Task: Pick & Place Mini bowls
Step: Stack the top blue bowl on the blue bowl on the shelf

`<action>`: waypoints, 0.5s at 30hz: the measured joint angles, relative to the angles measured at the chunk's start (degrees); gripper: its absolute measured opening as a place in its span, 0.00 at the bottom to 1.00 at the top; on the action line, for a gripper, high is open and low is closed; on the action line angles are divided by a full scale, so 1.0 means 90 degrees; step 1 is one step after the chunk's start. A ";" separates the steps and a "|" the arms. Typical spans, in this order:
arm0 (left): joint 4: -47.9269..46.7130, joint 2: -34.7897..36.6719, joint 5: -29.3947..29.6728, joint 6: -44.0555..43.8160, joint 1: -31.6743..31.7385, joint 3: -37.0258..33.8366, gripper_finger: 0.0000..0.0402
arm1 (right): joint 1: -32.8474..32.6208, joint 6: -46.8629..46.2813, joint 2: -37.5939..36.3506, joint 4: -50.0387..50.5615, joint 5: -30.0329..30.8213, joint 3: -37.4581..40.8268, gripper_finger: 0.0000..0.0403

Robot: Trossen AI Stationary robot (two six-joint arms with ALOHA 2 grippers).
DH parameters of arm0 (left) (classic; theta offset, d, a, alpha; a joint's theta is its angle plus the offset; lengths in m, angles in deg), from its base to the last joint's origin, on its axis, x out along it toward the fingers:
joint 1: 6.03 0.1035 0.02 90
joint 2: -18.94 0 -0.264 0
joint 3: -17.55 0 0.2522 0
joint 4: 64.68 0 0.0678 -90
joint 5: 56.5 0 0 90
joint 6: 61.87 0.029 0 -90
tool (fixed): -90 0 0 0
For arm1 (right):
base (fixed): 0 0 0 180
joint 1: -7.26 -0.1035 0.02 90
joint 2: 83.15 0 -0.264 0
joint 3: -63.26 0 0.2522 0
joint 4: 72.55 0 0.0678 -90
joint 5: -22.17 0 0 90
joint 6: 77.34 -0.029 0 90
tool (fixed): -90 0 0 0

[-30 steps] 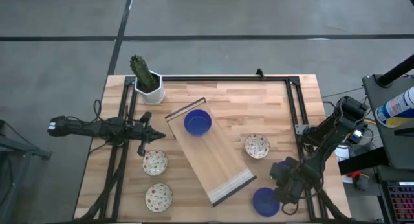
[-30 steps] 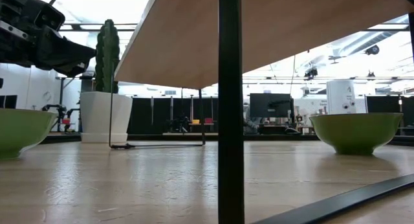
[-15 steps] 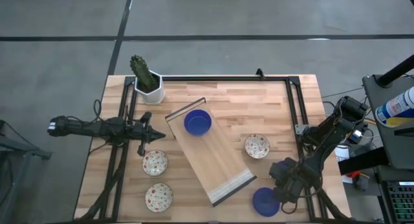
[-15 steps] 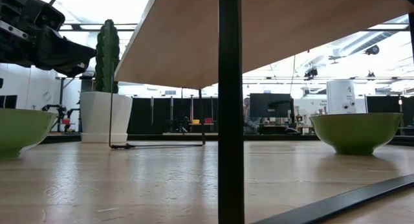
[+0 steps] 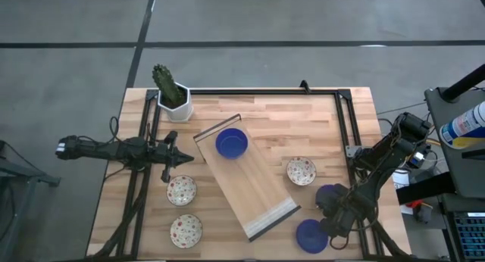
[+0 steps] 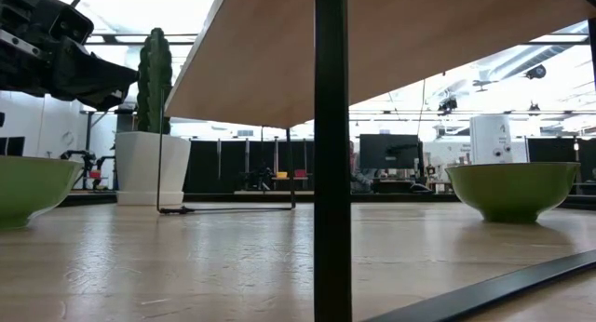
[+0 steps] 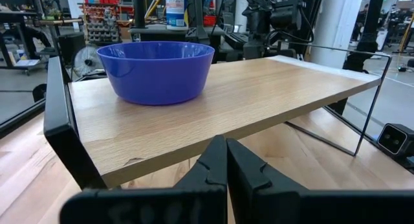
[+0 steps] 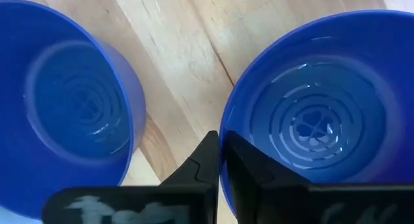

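Note:
Three cobalt blue mini bowls show. One stands on the raised wooden board (image 5: 246, 182) at its far end (image 5: 231, 142) (image 7: 155, 68). One sits on the table near the near right corner (image 5: 310, 235) (image 8: 71, 101). The third (image 5: 327, 193) (image 8: 310, 114) is at my right gripper (image 5: 332, 206) (image 8: 221, 156), which is shut on it. Three white speckled mini bowls rest on the table (image 5: 182, 190) (image 5: 186, 230) (image 5: 301, 171). My left gripper (image 5: 182, 159) (image 7: 226, 162) is shut and hovers left of the board, touching nothing. My right gripper pinches the rim (image 8: 224, 130) of the blue mini bowl, on the side facing the other blue bowl. One finger (image 8: 206, 160) is outside the wall and one (image 8: 238, 164) inside. The fingers come from above, pointing down. The bowl sits level, mouth up; whether its base is off the table I cannot tell.
A white hexagonal pot with a cactus (image 5: 173, 101) stands at the far left corner. A black frame (image 5: 345, 126) runs round the table top. The board stands slantwise on a wire stand (image 7: 369, 101), with room underneath it. Equipment sits beyond the right edge (image 5: 462, 126).
A blue bowl has come into sight on the far side of my right gripper, where the high view showed only the dark gripper before. The gripper itself has shifted very little. The other bowls and the left arm have kept still.

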 joint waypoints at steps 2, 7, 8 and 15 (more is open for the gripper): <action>0.0000 0.0001 -0.0001 0.0000 -0.0001 0.0000 0.00 | 0.0003 0.0006 0.0000 0.0013 0.0000 0.0000 0.03; 0.0000 0.0000 0.0000 -0.0001 -0.0001 0.0000 0.00 | 0.0005 0.0116 0.0009 0.0240 -0.0011 -0.0142 0.03; 0.0000 0.0000 0.0000 -0.0002 0.0000 0.0000 0.00 | 0.0005 0.0126 0.0010 0.0372 -0.0023 -0.0215 0.03; -0.0001 0.0000 0.0000 0.0000 -0.0001 0.0000 0.00 | 0.0033 0.0272 0.0012 0.1540 -0.0047 -0.0906 0.02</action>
